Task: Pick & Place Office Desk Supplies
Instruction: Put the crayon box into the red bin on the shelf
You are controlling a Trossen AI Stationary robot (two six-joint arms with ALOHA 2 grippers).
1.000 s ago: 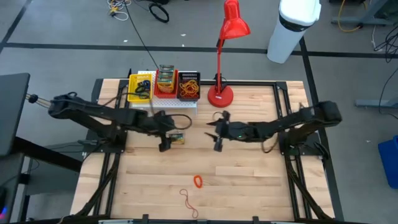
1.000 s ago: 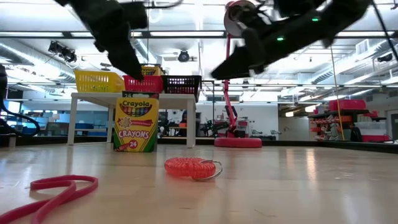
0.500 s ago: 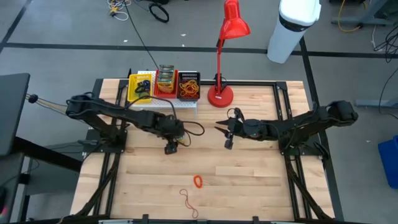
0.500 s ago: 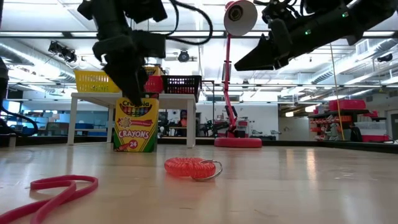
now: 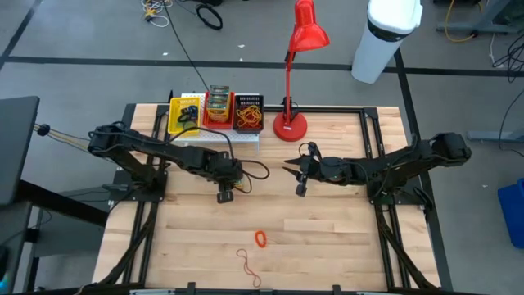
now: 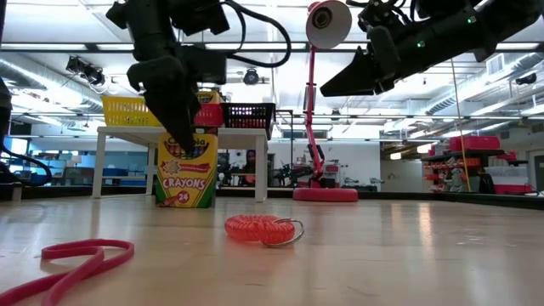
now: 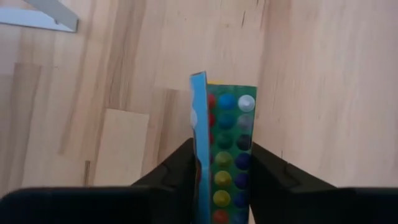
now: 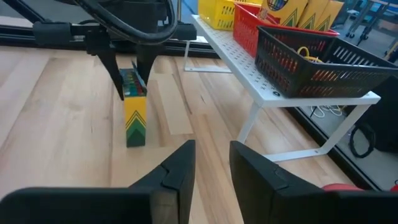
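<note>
Cardboard crayon box (image 6: 184, 170) stands upright on the bench (image 5: 327, 221), left hand (image 7: 221, 165) clamped on its closed top; right hand (image 5: 300, 174) hovers nearby, fingers narrowly apart, empty.

From the left wrist I lose the crayon box's (image 7: 225, 155) lower end behind the fingers (image 7: 180, 171). Low view: red band (image 6: 81, 257) runs off the edge. Overhead, black basket (image 5: 248, 113) contents too small to sort.
</note>
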